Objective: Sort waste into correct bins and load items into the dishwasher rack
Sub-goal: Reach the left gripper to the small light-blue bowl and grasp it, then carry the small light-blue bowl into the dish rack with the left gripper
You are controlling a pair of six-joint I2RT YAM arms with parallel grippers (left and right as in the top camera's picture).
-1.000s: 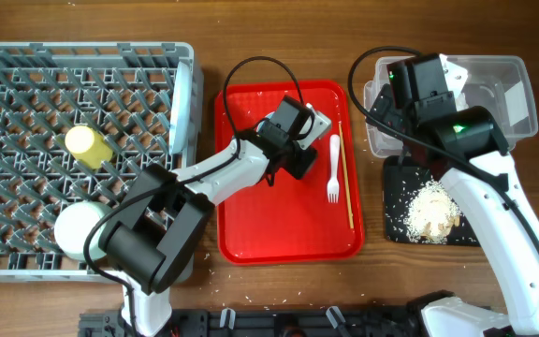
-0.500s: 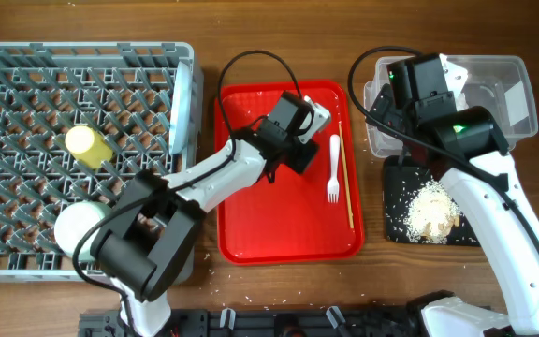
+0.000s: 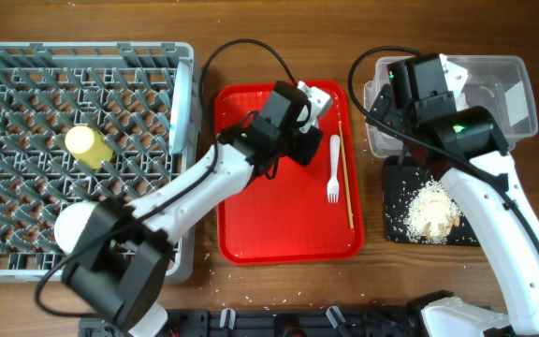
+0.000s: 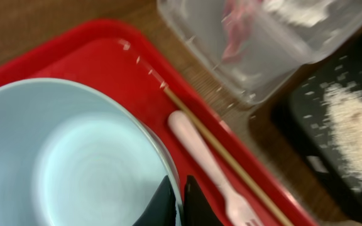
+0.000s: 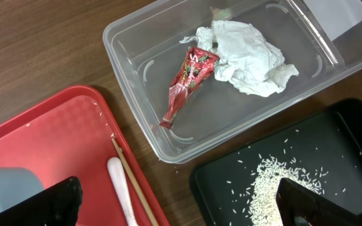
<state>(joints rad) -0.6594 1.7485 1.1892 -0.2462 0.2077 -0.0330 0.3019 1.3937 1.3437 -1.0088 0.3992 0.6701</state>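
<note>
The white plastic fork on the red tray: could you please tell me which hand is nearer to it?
Left. The left hand, pinching a pale bowl by its rim, is over the red tray beside the fork; the right hand hangs open over the clear tub.

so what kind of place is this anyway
Probably a robot test bench set up as a dish-clearing station: a grey dishwasher rack on a wooden table, a red tray, and a clear tub of waste.
</note>
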